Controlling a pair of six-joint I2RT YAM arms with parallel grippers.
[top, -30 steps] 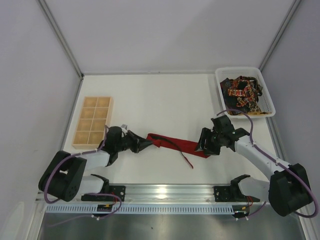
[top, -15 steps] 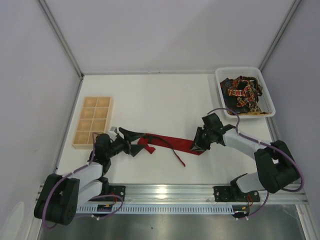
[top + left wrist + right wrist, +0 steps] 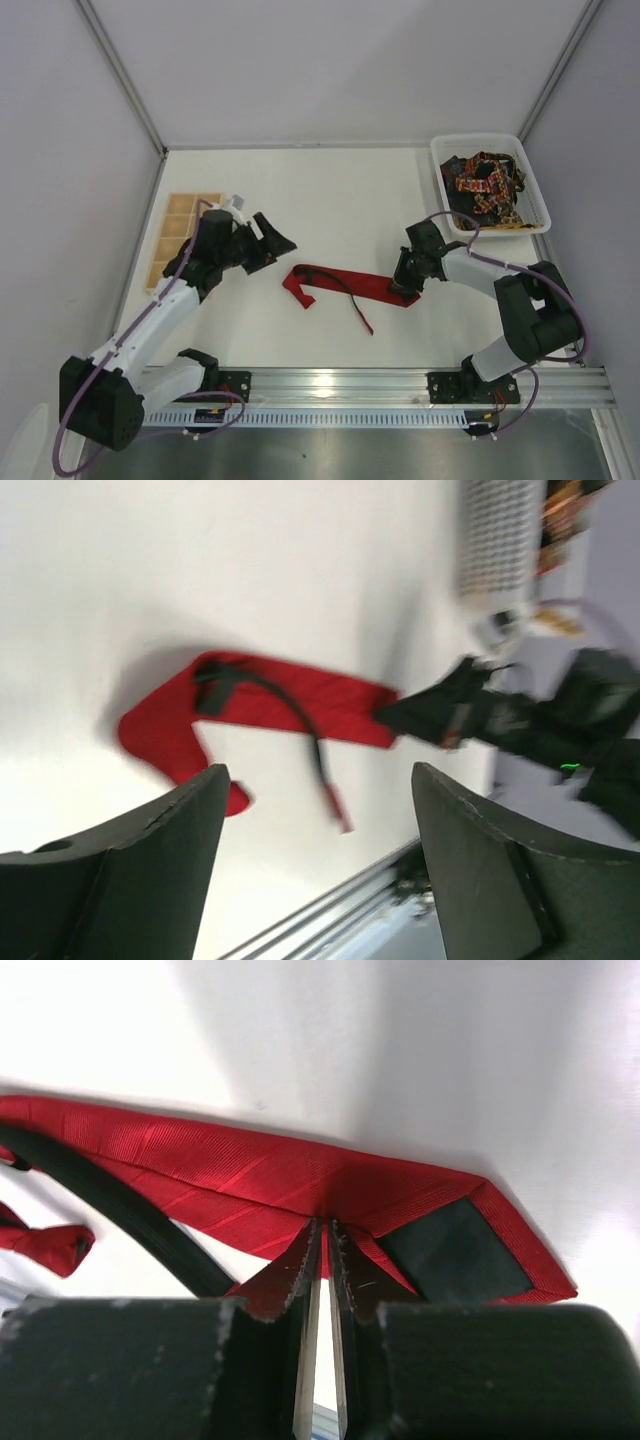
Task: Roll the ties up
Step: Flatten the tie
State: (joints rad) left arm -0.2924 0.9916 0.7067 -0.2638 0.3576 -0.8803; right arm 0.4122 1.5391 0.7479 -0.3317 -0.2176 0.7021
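A plain red tie lies across the middle of the table, its left end folded over and a thin dark strip trailing toward the front. My right gripper is low at the tie's wide right end. The right wrist view shows that gripper shut, pinching the red tie beside its dark lining. My left gripper hangs open above the table, back and left of the tie. In its own view the left gripper holds nothing, and the red tie lies beyond it. Patterned ties fill a bin.
The white bin stands at the back right corner. A wooden grid tray lies at the left, partly behind my left arm. A metal rail runs along the near edge. Grey walls close in the table.
My left gripper let go of the tie's left end, opened and rose back to the left. My right gripper closed on the tie's right end.
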